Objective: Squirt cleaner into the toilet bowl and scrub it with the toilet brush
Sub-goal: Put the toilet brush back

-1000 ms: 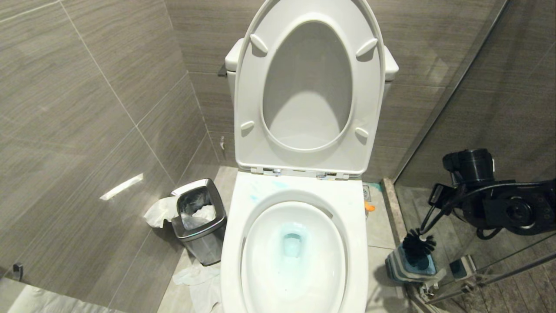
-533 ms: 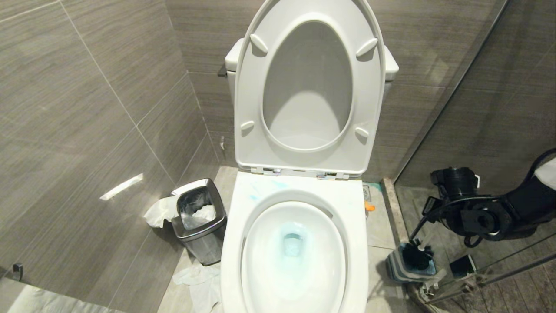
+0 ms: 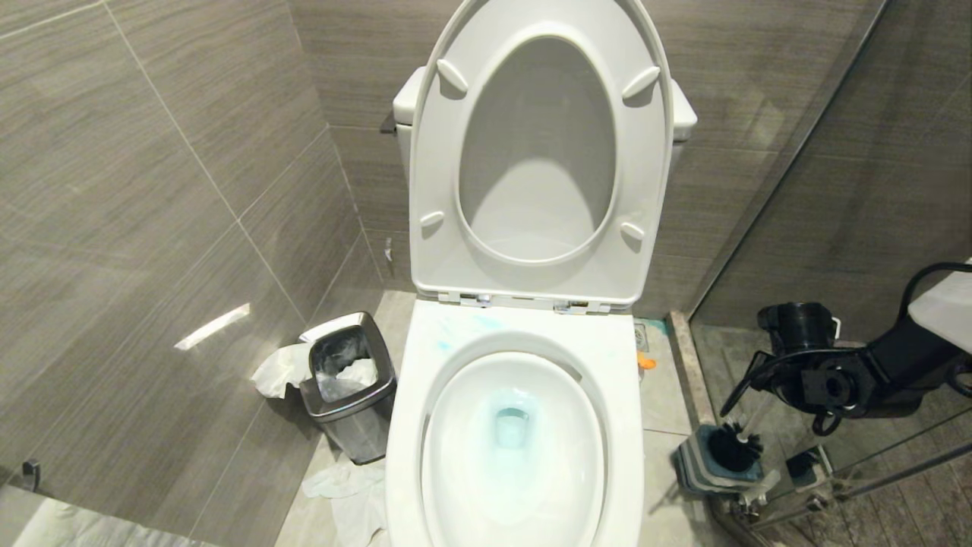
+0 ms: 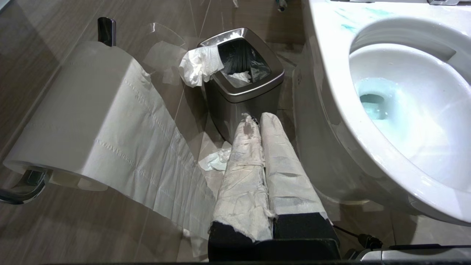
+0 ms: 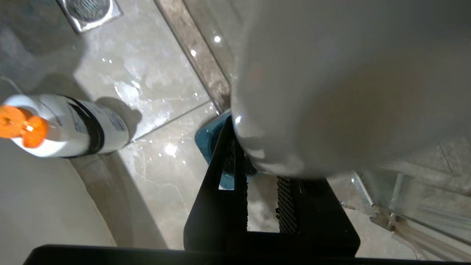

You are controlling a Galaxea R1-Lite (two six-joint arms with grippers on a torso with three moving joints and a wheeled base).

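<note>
Right arm (image 3: 873,376): matte black housing, round black wrist module, looped black cable behind gripper. Left gripper (image 4: 257,121): black base, fingers (image 4: 241,165) wrapped in white paper.

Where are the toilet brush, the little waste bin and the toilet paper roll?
toilet brush (image 3: 734,447), head view, black bristle head.
waste bin (image 3: 377,372), head view, steel rim.
toilet paper roll (image 4: 79,106), left wrist view, outer sheet.

Glass partition (image 3: 873,197) hems holder (image 3: 695,467); toilet bowl (image 3: 630,395) opposite
</note>
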